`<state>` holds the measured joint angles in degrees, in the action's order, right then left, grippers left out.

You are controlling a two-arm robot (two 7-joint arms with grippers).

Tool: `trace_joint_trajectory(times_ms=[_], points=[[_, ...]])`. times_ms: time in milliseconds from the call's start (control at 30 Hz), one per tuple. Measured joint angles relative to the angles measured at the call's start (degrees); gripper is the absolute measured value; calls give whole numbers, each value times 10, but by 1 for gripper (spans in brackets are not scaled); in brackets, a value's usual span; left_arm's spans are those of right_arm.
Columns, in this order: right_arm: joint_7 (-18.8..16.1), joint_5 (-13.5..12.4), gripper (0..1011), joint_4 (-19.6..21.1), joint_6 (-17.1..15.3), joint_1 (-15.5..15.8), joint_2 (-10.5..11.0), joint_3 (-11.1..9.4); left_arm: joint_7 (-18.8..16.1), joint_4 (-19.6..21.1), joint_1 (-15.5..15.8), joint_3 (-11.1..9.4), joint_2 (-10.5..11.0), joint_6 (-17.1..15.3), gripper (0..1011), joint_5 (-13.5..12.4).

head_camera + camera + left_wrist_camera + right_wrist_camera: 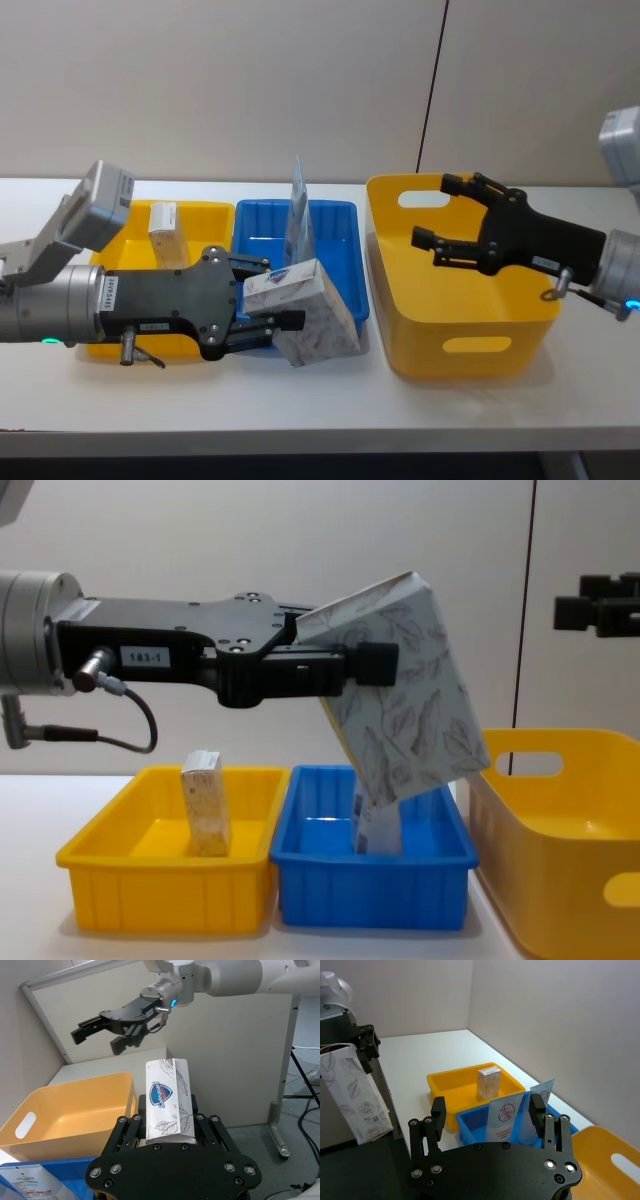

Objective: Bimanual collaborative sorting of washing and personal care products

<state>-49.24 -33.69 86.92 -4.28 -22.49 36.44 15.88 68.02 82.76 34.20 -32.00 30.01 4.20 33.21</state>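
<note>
In front of the blue tray (pixel 345 215), seen from the head, the left gripper (pixel 272 296) was clamped on the leaf-print pack (pixel 315 320), which hung tilted in front of the tray's near right corner. The right gripper (pixel 445 215) hovered spread open over the yellow bin (pixel 420 330). A carton (pixel 163 222) stood in the yellow tray (pixel 205 210) and tubes (pixel 297 205) stood in the blue one. From the left wrist, the pack (pixel 165 1105) stuck well out past the jaws, gripped only at its near end, so a pack like this could probably slide out during a swing. From the right wrist, the pack (pixel 355 1090) sat well apart from the spread fingers (pixel 537 1110). Any handover would need a long approach, and a misjudged one could knock the two grippers together. From the chest, the pack (pixel 410 700) hung high in front of the blue tray (pixel 370 890), well apart from the tubes (pixel 375 830). A slip there would likely leave it outside the trays.
</note>
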Motion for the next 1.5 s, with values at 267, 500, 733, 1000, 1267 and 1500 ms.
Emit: trace_joint_trajectory(times_ms=[267, 500, 733, 1000, 1267, 1500], points=[[17, -25, 1000, 50, -17, 55, 26, -23, 0, 0, 0, 0, 0, 0, 378, 0], [20, -45, 1000, 84, -20, 93, 44, -37, 0, 0, 0, 0, 0, 0, 378, 0], [6, -57, 1000, 100, -18, 111, 57, -40, 0, 0, 0, 0, 0, 0, 378, 0], [-28, -62, 1000, 94, -12, 99, 63, -23, 0, 0, 0, 0, 0, 0, 378, 0], [-63, -57, 1000, 67, -5, 62, 55, 6, 0, 0, 0, 0, 0, 0, 378, 0], [-88, -46, 1000, 44, 0, 30, 44, 33, 0, 0, 0, 0, 0, 0, 378, 0]])
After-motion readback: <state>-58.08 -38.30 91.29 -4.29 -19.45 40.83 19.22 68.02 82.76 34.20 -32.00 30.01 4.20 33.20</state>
